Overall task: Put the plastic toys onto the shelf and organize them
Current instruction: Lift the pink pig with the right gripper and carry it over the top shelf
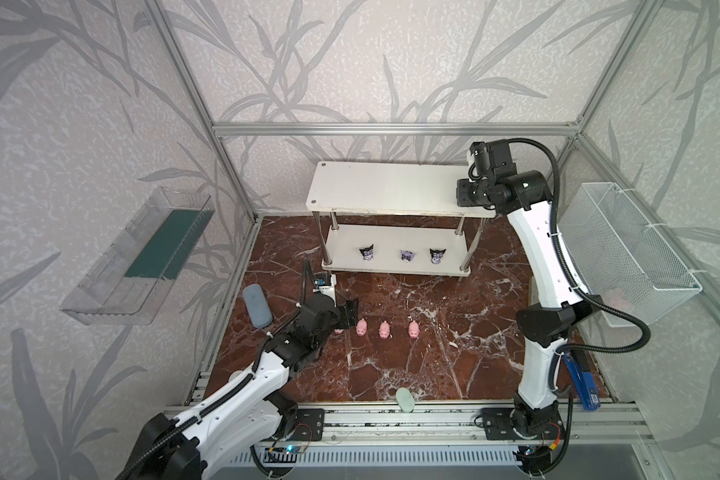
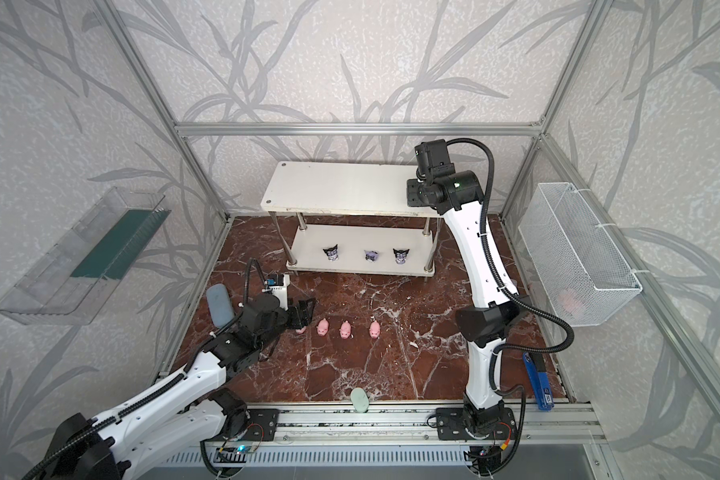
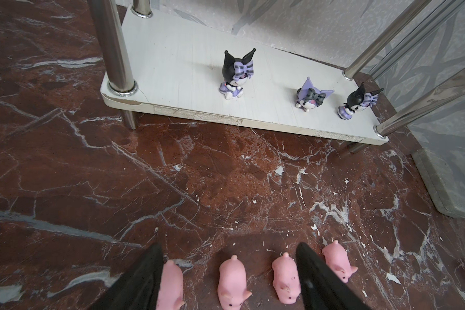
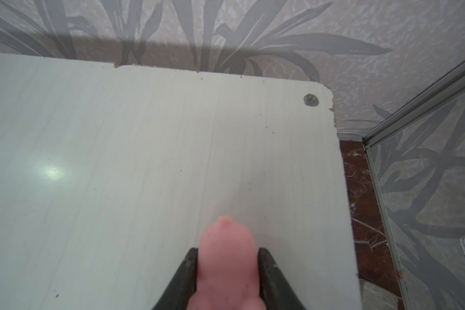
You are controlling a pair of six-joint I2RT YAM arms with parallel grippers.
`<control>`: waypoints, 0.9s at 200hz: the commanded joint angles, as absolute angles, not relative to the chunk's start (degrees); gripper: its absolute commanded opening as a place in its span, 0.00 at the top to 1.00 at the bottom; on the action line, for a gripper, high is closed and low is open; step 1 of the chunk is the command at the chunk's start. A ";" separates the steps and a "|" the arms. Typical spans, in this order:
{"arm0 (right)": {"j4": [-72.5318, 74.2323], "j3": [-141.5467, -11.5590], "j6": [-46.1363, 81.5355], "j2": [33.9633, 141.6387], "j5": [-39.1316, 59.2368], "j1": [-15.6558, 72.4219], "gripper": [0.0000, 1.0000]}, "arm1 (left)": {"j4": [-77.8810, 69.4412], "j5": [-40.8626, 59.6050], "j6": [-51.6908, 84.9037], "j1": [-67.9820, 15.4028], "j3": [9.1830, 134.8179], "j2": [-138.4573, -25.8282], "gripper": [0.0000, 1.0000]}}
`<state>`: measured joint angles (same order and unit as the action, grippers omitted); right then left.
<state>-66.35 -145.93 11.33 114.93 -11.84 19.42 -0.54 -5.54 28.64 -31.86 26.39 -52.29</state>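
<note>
The white two-tier shelf [image 1: 391, 187] stands at the back. Three black-and-purple toys [image 1: 367, 252] [image 1: 407, 255] [image 1: 437, 255] stand in a row on its lower board [image 3: 185, 67]. Several pink pigs lie in a row on the marble floor [image 1: 385, 329] [image 1: 413, 330]. My left gripper [image 3: 229, 245] hangs open low over the row's left end. All four pigs [image 3: 231, 281] [image 3: 285, 279] lie below its fingers. My right gripper [image 4: 227, 251] is shut on a pink pig [image 4: 227, 271] above the right end of the top board [image 4: 145, 161].
A grey-blue pad [image 1: 257, 306] lies left of the left arm. A pale green oval piece [image 1: 405, 400] sits at the floor's front edge. A wire basket [image 1: 624, 257] hangs on the right wall and a clear tray [image 1: 134, 257] on the left wall. A blue tool [image 1: 580, 382] lies front right.
</note>
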 commanded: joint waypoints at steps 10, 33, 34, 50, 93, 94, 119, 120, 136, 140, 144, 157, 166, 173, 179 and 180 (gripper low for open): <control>-68.63 -149.59 12.29 116.23 -9.68 18.48 0.63 | -1.23 -5.19 29.27 -31.60 27.06 -53.42 0.24; -70.28 -152.05 12.32 117.70 -9.43 18.11 0.63 | -1.47 -5.01 29.33 -31.58 27.42 -54.15 0.24; -70.34 -152.18 12.31 117.74 -9.42 18.11 0.63 | -1.48 -5.01 29.34 -31.61 27.51 -54.15 0.24; -70.97 -152.80 12.09 118.24 -9.40 18.11 0.63 | -1.92 -4.75 29.40 -31.58 27.76 -54.73 0.24; -70.98 -152.11 11.78 118.17 -9.40 18.11 0.63 | -2.82 -4.13 29.53 -31.64 28.19 -56.26 0.24; -70.95 -152.08 11.78 118.19 -9.40 18.06 0.63 | -2.81 -4.09 29.53 -31.64 28.25 -56.30 0.24; -70.67 -151.61 11.96 118.25 -9.08 18.14 0.61 | -3.13 -3.96 29.62 -31.56 28.20 -56.52 0.24; -70.66 -151.61 12.00 118.27 -9.07 18.12 0.61 | -3.13 -3.96 29.62 -31.56 28.16 -56.56 0.24; -70.31 -151.60 12.06 118.21 -8.87 18.09 0.58 | -3.10 -3.87 29.62 -31.58 28.17 -56.54 0.24; -70.23 -151.61 12.11 118.17 -8.98 18.10 0.57 | -3.08 -3.87 29.62 -31.55 28.16 -56.52 0.24; -70.10 -151.61 12.09 118.20 -9.01 18.11 0.57 | -2.99 -3.87 29.62 -31.55 28.13 -56.51 0.24; -69.88 -151.61 12.06 118.08 -8.88 18.06 0.56 | -2.92 -3.91 29.57 -31.56 28.19 -56.35 0.24; -69.72 -151.83 12.08 117.95 -8.75 18.15 0.54 | -2.82 -4.02 29.53 -31.56 28.16 -56.26 0.24; -69.54 -151.96 12.04 117.90 -8.62 18.11 0.52 | -2.74 -4.04 29.53 -31.60 28.20 -56.20 0.24; -69.36 -152.18 12.00 117.79 -8.62 18.11 0.51 | -2.66 -4.05 29.59 -31.56 28.19 -56.17 0.24; -69.31 -152.21 11.98 117.78 -8.62 18.11 0.51 | -2.69 -4.05 29.61 -31.56 28.16 -56.16 0.24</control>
